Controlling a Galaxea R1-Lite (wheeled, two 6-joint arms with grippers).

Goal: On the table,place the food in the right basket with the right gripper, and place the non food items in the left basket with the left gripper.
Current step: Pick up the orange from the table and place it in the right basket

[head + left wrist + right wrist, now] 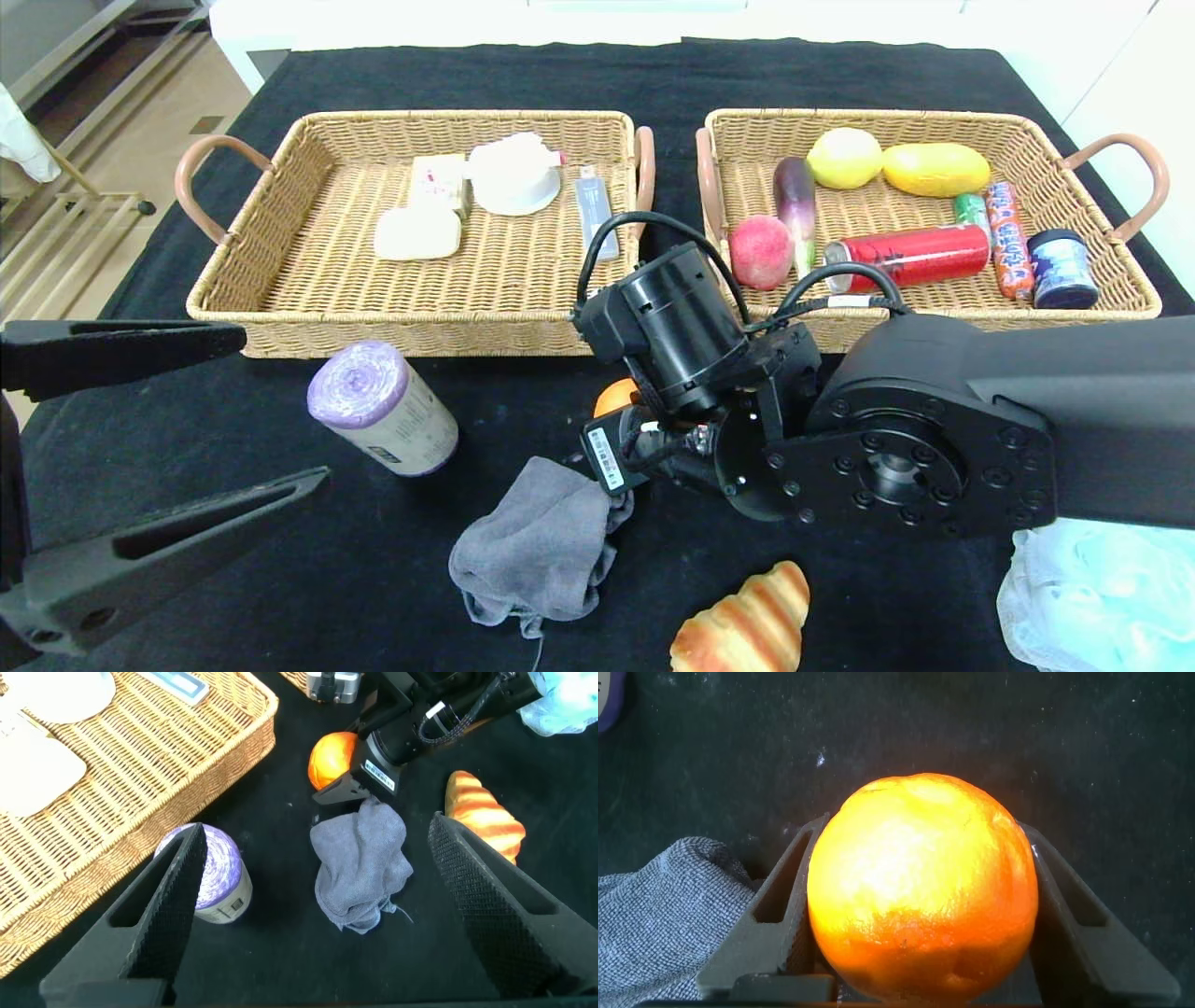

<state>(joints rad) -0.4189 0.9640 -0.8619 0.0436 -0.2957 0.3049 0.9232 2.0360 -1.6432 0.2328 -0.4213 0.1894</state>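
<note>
Right gripper (924,952) closed around the orange (923,887), just beside the grey cloth (541,541). Next: lift, carry to right basket (1074,308). Left gripper (318,905) wide open, empty.

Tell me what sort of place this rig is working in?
Probably an indoor lab sorting setup: a black-clothed table with two wicker baskets, and white cabinets and tiled floor beyond.
</note>
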